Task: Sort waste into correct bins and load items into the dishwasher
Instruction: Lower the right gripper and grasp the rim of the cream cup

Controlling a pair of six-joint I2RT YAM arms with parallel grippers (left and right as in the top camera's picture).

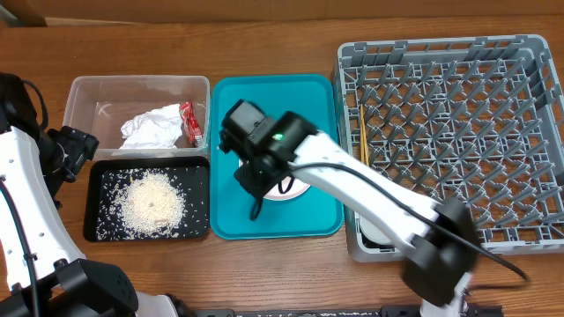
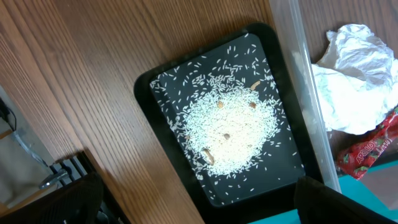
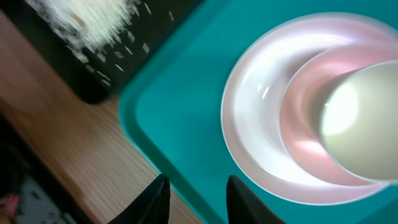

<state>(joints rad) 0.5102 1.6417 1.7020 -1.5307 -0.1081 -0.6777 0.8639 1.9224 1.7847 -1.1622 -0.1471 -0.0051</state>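
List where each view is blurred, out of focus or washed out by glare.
Overhead: crisp on the table, but the right arm smears with motion blur toward the bottom edge. Left wrist: sharp on rice and black tray; the napkin is nearly washed out. Right wrist: soft throughout, the cup washed out only in one small glare spot.
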